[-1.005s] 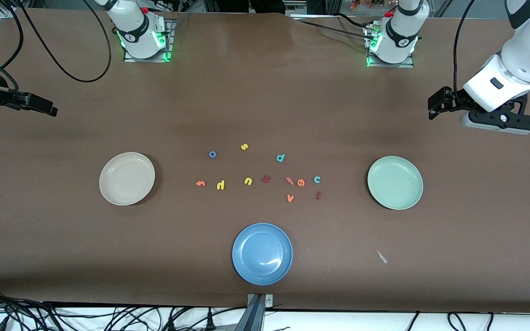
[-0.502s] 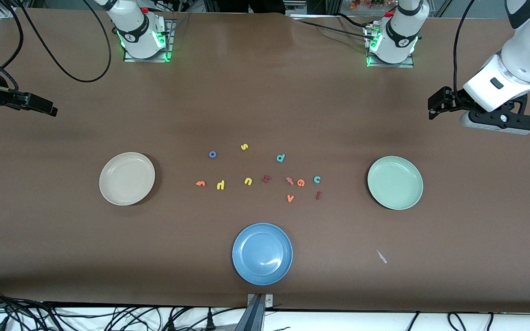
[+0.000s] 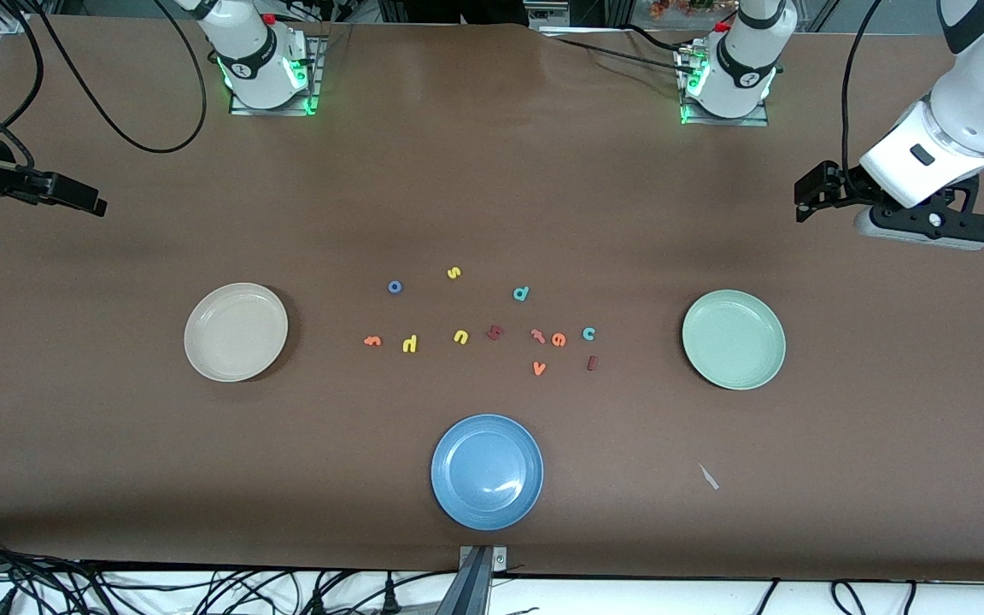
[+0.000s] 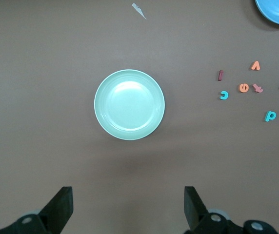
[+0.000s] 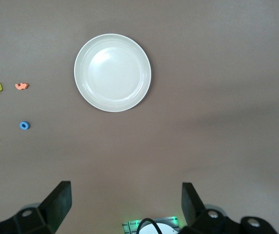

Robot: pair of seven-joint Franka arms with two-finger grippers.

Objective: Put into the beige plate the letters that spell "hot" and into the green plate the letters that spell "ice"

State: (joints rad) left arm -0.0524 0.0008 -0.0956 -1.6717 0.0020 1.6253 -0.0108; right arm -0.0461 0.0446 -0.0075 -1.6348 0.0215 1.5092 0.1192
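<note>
**Asker:** Where do the plates and letters sit in the front view?

**Describer:** Loose foam letters lie mid-table. The beige plate (image 3: 236,331) is at nine o'clock from them, the green plate (image 3: 734,339) at three o'clock, and a blue plate (image 3: 487,471) at six. All three plates hold nothing.

**Asker:** And the task letters?

**Describer:** The blue "o" (image 3: 395,287) is at eleven o'clock in the cluster, with the yellow "h" (image 3: 409,344) just below it. The orange "t" (image 3: 538,335), orange "e" (image 3: 559,340) and teal "c" (image 3: 588,333) form a row toward the green plate. The dark red "i" (image 3: 592,363) is at six o'clock from the "c".

**Asker:** The arms?

**Describer:** Both wait. The left gripper (image 3: 810,193) hangs over bare table at one o'clock from the green plate, fingers apart and holding nothing. The right gripper (image 3: 73,198), at ten o'clock from the beige plate, is likewise spread and empty.
</note>
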